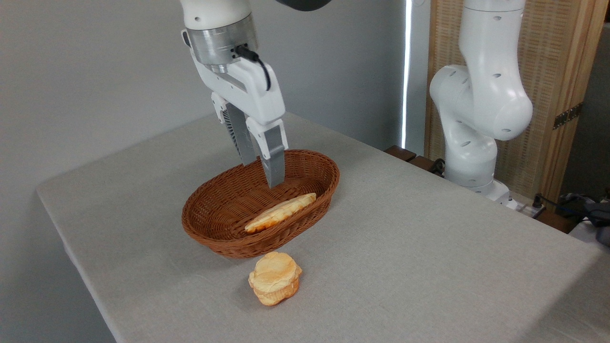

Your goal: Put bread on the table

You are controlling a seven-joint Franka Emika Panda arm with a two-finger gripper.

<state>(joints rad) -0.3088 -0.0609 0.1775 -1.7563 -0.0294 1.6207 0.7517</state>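
The bread, a long flat golden pastry with toasted edges, lies inside the brown wicker basket, leaning against its near wall. My gripper hangs over the basket's middle, fingers pointing down, just above and behind the bread without touching it. Its fingers stand wide apart with nothing between them. The table under the basket is covered in light grey-beige cloth.
A small round muffin-like bun sits on the cloth just in front of the basket. The arm's white base stands at the table's far right edge, with cables and a wooden screen behind it.
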